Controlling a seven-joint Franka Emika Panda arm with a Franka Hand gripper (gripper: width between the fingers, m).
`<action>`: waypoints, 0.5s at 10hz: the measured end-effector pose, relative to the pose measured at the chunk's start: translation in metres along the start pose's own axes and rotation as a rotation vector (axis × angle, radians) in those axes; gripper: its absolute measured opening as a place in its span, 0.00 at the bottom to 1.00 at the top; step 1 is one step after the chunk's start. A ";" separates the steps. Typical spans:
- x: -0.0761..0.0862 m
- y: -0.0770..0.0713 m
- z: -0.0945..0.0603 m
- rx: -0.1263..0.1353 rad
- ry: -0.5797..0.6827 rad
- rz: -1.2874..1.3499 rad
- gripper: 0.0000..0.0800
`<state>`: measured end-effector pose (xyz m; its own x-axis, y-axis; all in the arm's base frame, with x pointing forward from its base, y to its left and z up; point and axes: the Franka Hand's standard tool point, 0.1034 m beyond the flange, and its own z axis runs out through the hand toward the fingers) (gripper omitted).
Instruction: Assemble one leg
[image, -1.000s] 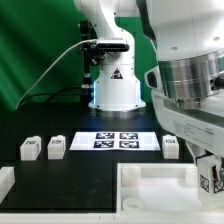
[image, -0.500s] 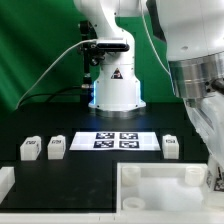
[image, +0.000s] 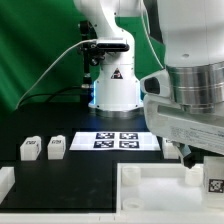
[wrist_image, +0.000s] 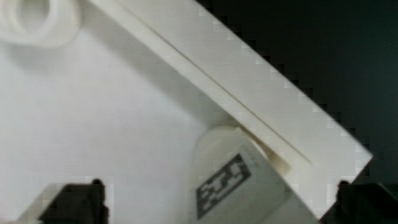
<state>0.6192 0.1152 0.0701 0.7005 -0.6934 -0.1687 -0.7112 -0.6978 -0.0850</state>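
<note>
Black table (image: 70, 172) | arm (image: 190, 70) shifted since earlier | end effector (wrist_image: 222, 203) apart | leg (image: 214, 185) in tray (image: 150, 186)

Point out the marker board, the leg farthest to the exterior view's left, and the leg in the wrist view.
marker board (image: 115, 140): exterior view, middle, between its tags.
farthest-left leg (image: 30, 149): exterior view, front face.
tagged leg (wrist_image: 228, 180): wrist view, on its tag.

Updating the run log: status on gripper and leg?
Gripper open, over the white tray. Leg ungripped, at the tray wall, tag showing. Nothing blocking it.
</note>
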 end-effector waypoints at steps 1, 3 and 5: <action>0.000 0.000 0.000 -0.001 0.000 -0.096 0.81; 0.001 -0.003 -0.001 -0.017 0.016 -0.357 0.81; 0.006 -0.014 -0.007 -0.005 0.070 -0.556 0.81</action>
<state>0.6339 0.1200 0.0770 0.9724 -0.2307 -0.0338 -0.2332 -0.9627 -0.1375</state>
